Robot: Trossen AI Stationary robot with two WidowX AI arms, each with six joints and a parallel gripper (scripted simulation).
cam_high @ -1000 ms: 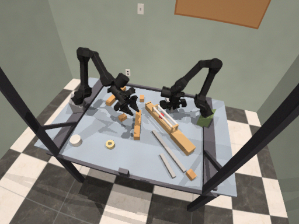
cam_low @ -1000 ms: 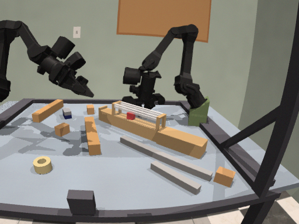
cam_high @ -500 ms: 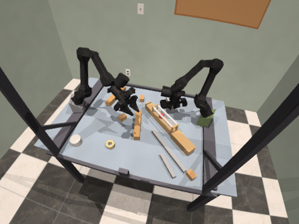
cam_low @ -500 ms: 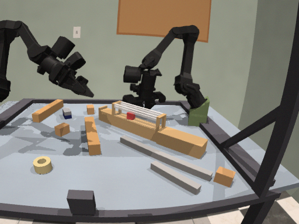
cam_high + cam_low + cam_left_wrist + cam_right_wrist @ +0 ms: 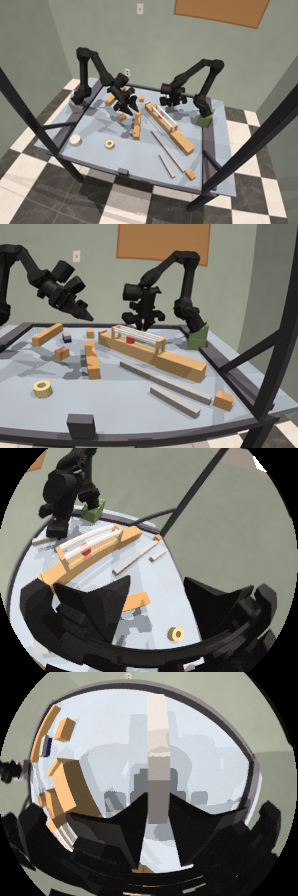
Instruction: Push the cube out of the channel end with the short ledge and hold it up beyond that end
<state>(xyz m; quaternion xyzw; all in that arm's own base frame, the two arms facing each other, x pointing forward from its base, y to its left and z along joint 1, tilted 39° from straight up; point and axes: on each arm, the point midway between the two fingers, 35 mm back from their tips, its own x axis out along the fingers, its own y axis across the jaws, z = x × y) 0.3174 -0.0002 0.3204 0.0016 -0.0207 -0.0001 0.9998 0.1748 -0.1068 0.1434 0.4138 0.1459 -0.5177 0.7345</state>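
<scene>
Observed from the room: rods (image 5: pixel 168 122) (image 5: pixel 139 333) (image 5: pixel 100 544) roof the channel (image 5: pixel 157 118) (image 5: pixel 125 347), barring entry from above between its end frames. A thick block (image 5: pixel 181 142) (image 5: pixel 180 364) (image 5: pixel 131 534) fills the run beyond one frame. At the other end, space above the short ledge is open, bounded outward by the raised lip (image 5: pixel 148 103) (image 5: pixel 102 331). An orange bar (image 5: pixel 137 125) (image 5: pixel 91 359) (image 5: pixel 138 601) lies below the left gripper (image 5: pixel 135 113) (image 5: pixel 90 318) (image 5: pixel 158 580); a bare lane separates it from the channel. The right gripper (image 5: pixel 171 105) (image 5: pixel 142 328) (image 5: pixel 157 796), clamping a pale stick (image 5: pixel 158 767), occupies the channel's rear side.

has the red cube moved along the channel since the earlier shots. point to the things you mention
No, the red cube (image 5: pixel 160 116) (image 5: pixel 130 340) (image 5: pixel 86 549) sits at the same spot between the roof's end posts in the exterior view.
</scene>
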